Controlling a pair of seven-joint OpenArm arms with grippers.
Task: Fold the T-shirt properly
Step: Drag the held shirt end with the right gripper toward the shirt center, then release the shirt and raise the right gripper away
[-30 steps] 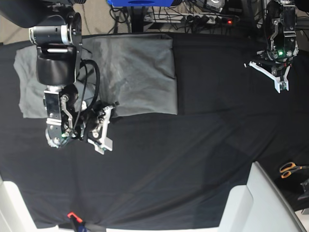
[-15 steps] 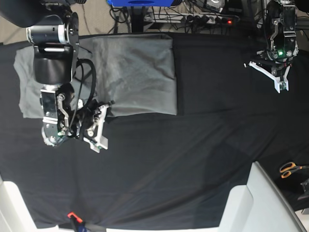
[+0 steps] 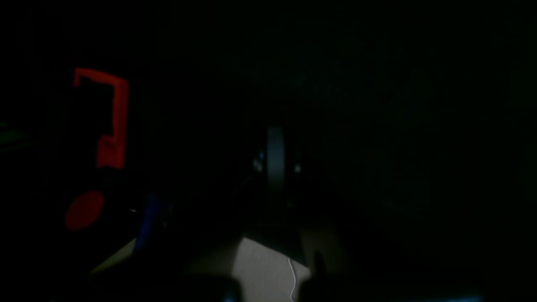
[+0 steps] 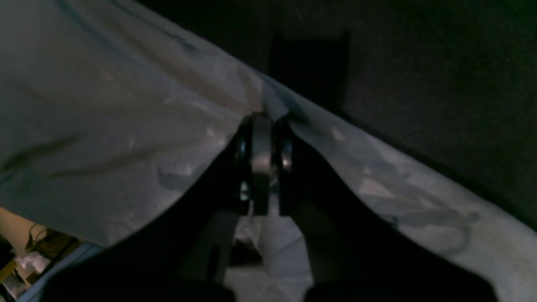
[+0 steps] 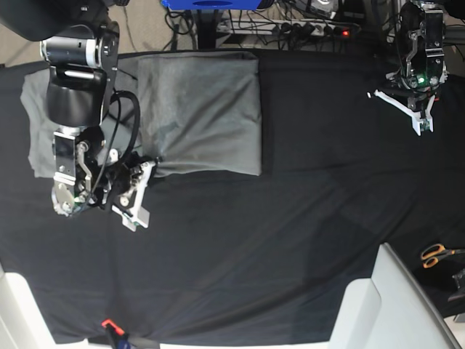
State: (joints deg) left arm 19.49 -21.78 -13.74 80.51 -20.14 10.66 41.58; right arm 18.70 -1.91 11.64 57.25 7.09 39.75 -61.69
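Note:
The light-grey T-shirt (image 5: 203, 109) lies partly folded on the black table cloth (image 5: 290, 218) at the upper left of the base view. My right gripper (image 5: 147, 174) sits at the middle of the shirt's lower edge. In the right wrist view the right gripper (image 4: 262, 121) is shut on a pinched ridge of the T-shirt (image 4: 105, 105), and cloth drapes away on both sides of it. My left gripper (image 5: 421, 125) hangs over bare cloth at the far upper right, shut and holding nothing. The left wrist view is almost black, with the left gripper (image 3: 275, 142) only a faint shape.
Orange-handled scissors (image 5: 436, 254) lie at the right edge. A white slanted panel (image 5: 396, 305) fills the lower right corner. A power strip and cables (image 5: 305, 29) run behind the table's far edge. A small orange clip (image 5: 109, 324) sits at the bottom edge.
My right arm has drawn left and a little down with its jaws closing on the shirt's edge. The shirt's right edge has slid slightly left. The left arm has barely moved.

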